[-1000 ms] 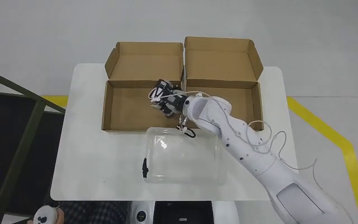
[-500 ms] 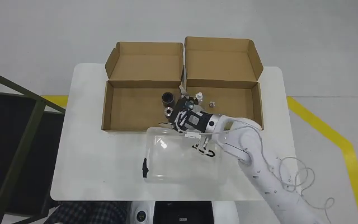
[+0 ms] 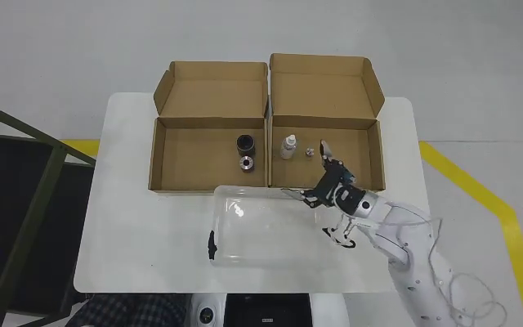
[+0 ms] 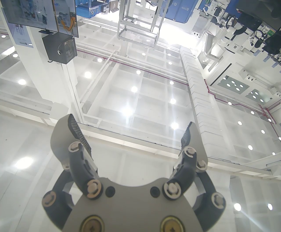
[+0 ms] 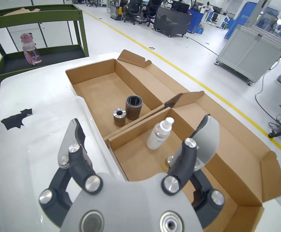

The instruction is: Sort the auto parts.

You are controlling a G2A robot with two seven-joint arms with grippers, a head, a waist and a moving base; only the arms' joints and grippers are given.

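Top view: right gripper (image 3: pixel 306 169) spread wide, gripping nothing, above the right cardboard box (image 3: pixel 353 147) near the spray bottle (image 3: pixel 288 146).

Pale grey floor (image 3: pixel 82 49), yellow line (image 3: pixel 478 190), green cart (image 5: pixel 82 33), office chairs (image 5: pixel 131 11) beyond.

Right arm (image 3: pixel 400 245): white rounded segments, with a thin white cable (image 3: pixel 433 233) looped alongside, behind the right gripper (image 5: pixel 141 129). Right gripper and left gripper (image 4: pixel 130 123): pale grey curved fingers (image 5: pixel 210 136), black ribbed pads (image 4: pixel 79 134), black links (image 5: pixel 74 162), silver round-head screws (image 5: pixel 94 183). Grey palm plate (image 5: pixel 131 202) behind the fingers carries two recessed fasteners (image 5: pixel 91 220).
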